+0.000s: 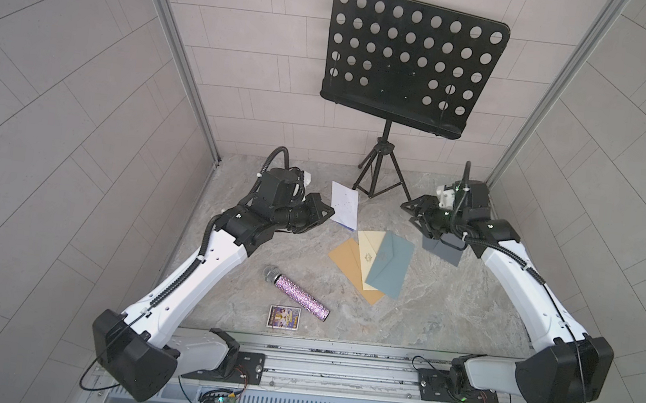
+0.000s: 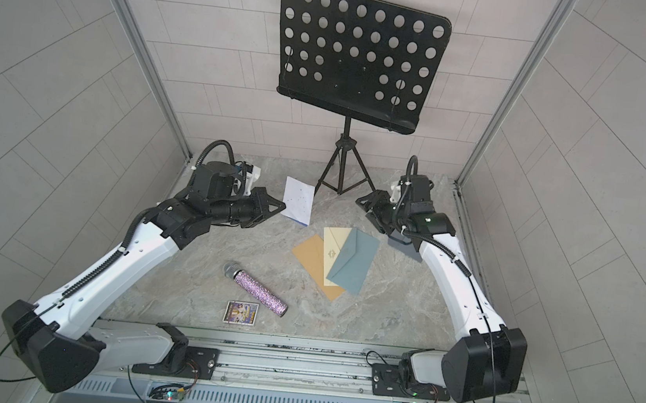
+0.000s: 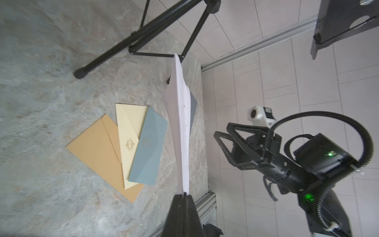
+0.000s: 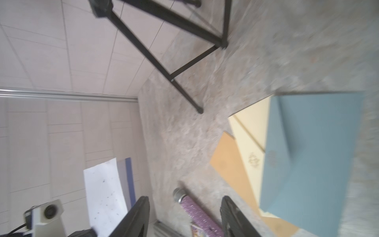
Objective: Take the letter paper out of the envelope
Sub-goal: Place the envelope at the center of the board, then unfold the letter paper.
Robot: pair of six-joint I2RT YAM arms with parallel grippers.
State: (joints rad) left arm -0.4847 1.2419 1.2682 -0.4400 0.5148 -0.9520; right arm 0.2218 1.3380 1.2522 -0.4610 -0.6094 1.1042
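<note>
My left gripper point(image 1: 331, 213) point(image 3: 183, 195) is shut on one corner of the white letter paper point(image 1: 344, 207) point(image 3: 180, 123). The sheet is held up edge-on above the table at the back, clear of every envelope. It carries small dark specks and a blue strip along one edge. A dark grey envelope point(image 1: 442, 252) point(image 2: 400, 245) lies on the table under my right wrist. My right gripper point(image 1: 410, 213) point(image 4: 184, 198) hangs open to the right of the paper, nothing between its fingers. The right wrist view is blurred.
Three envelopes are fanned in the table's middle: orange point(image 1: 348, 258), cream point(image 1: 367, 248), blue-grey point(image 1: 390, 265). A glittery purple microphone point(image 1: 297, 293) and a small picture card point(image 1: 283, 317) lie nearer the front. A black music stand point(image 1: 410, 56) on a tripod point(image 1: 382, 168) stands at the back wall.
</note>
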